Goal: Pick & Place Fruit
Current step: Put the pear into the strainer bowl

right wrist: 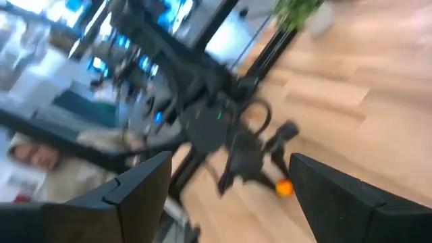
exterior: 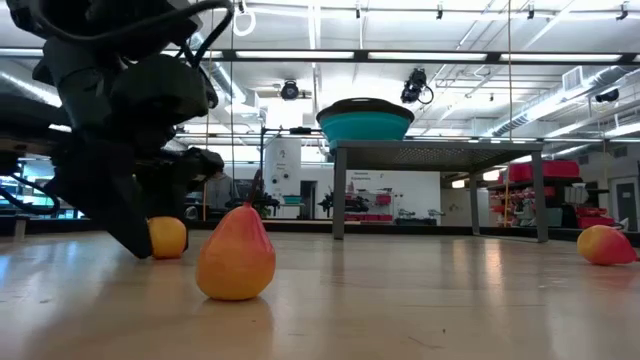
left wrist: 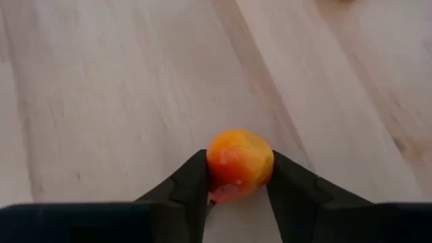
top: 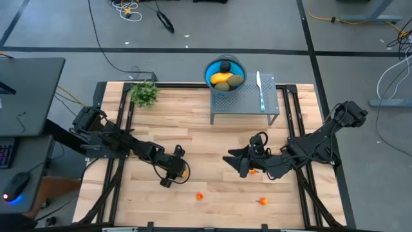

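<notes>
My left gripper (top: 179, 171) (left wrist: 239, 185) is low over the middle of the table, shut on a tiny orange-red fruit (left wrist: 239, 162). The low view shows this gripper (exterior: 130, 235) beside that fruit (exterior: 167, 237). My right gripper (top: 233, 164) (right wrist: 229, 182) is open and holds nothing. It hovers a little right of the left one and points toward it. Two more orange-red fruits (top: 199, 196) (top: 262, 201) lie on the wood near the table's near edge. The yellow, brown-green and dark fruits sit in a blue bowl (top: 210, 72). My left gripper pinches the tiny orange-red fruit by its two opposite sides (left wrist: 214, 172), one finger (left wrist: 192, 185) on each. The fingers slant down from the table's left. In the low view the fruit's underside (exterior: 167, 255) seems to rest on the tabletop.
The blue bowl stands on a grey metal stand (top: 244, 103) at the table's far edge, and a slim knife (top: 259, 90) lies on that stand. A green sprig (top: 145, 95) sits at the far left. Bare wood lies between the grippers and the stand. A person shows in the right wrist view.
</notes>
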Controlling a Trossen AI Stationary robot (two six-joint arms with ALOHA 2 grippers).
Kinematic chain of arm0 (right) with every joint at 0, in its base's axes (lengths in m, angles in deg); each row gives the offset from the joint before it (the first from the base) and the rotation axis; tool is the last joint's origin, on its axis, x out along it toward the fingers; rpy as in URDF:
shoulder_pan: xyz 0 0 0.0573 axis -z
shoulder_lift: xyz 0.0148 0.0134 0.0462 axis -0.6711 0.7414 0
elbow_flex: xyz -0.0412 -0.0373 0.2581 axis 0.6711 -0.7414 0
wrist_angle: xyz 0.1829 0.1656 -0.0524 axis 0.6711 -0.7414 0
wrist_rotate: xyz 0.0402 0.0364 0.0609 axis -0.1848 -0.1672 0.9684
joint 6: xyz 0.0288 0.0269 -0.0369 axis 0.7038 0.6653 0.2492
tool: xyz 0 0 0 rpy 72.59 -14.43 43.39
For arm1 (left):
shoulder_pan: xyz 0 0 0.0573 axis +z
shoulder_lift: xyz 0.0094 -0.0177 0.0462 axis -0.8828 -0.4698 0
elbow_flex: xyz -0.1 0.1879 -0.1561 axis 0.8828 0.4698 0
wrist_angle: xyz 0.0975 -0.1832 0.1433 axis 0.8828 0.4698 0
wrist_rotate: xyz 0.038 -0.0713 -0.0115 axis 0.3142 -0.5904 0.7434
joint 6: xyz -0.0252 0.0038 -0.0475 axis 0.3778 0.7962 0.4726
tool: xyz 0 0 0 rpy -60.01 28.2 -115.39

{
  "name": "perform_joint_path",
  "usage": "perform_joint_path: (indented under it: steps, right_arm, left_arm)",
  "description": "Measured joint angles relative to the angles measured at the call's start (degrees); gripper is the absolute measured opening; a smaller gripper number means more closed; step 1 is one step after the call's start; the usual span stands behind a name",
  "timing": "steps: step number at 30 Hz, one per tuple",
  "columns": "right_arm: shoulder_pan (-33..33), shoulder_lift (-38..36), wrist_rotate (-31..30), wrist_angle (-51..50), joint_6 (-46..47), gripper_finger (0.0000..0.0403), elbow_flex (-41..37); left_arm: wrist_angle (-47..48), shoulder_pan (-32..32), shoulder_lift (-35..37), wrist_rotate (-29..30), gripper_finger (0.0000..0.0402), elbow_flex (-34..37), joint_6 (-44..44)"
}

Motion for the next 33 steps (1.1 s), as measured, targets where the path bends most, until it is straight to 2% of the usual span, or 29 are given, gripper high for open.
perform_joint_path:
  steps: [5,8,10,13,18,21,24,28,33]
  right_arm:
    - [0.5,0.0,12.7,-3.9,-3.2,0.0306,0.0]
    - [1.2,0.1,20.0,-6.6,-8.8,0.0306,0.0]
    - [1.9,0.3,22.6,-6.8,-14.0,0.0306,0.0]
    - [3.0,0.5,22.6,-6.5,-21.3,0.0306,0.0]
    - [5.0,0.5,16.7,-6.8,-27.1,0.0306,0.0]
    - [5.4,0.3,12.9,-6.8,-27.6,0.0306,0.0]
    - [5.4,0.2,12.0,-6.8,-27.1,0.0306,0.0]
    - [5.3,0.3,12.0,-6.6,-25.8,0.0306,0.0]
    - [5.2,-0.2,11.4,-6.5,-24.1,0.0306,0.0]
  left_arm:
    - [3.7,1.5,1.5,-2.8,0.0123,-2.7,5.1]
    - [8.5,3.6,3.5,-5.8,0.013,-7.0,7.4]
    - [12.1,5.1,4.3,-8.1,0.0131,-10.2,7.7]
    - [19.1,8.0,5.4,-10.2,0.0125,-15.2,8.2]
    - [25.9,14.3,5.4,-16.9,0.0128,-22.3,10.9]
    - [25.7,19.4,5.4,-24.2,0.0135,-26.3,17.3]
    - [25.3,24.9,5.4,-34.0,0.0135,-31.6,24.9]
    - [19.1,30.9,5.4,-41.4,0.0132,-38.7,40.1]
    - [8.0,39.1,2.6,-43.0,0.0135,-47.7,54.6]
